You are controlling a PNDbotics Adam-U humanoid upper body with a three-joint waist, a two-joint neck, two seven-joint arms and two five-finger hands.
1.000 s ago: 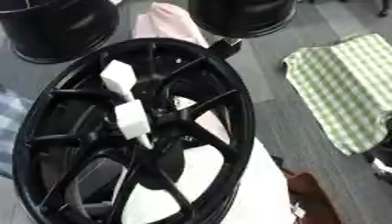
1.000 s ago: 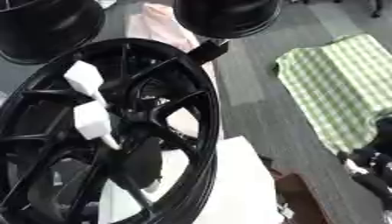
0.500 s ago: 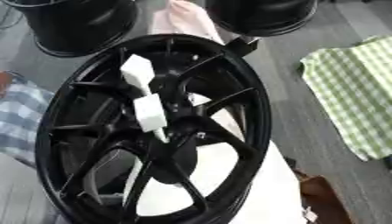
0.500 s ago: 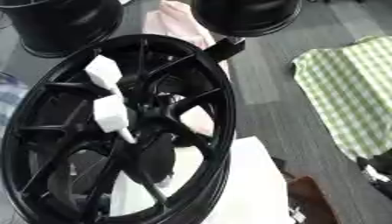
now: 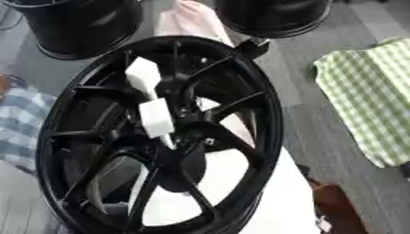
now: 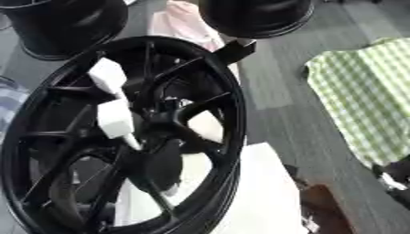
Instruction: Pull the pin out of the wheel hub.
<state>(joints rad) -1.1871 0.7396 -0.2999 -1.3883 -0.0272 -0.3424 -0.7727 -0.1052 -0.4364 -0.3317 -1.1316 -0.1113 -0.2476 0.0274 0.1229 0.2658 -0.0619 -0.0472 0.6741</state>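
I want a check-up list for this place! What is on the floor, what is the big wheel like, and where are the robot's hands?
Surface: grey floor; a white sheet under the wheel.
Job's things: black wheel hub, propped tilted; two white blocks in line on its spokes, a thin white stem pointing at the centre. Which part is the pin, cannot tell.
Clutter: two more black rims behind; green checked cloth at right; pink cloth; blue checked cloth at left.
Hands: nothing seen.
Cables: nothing seen.
Surroundings: brown thing at lower right.
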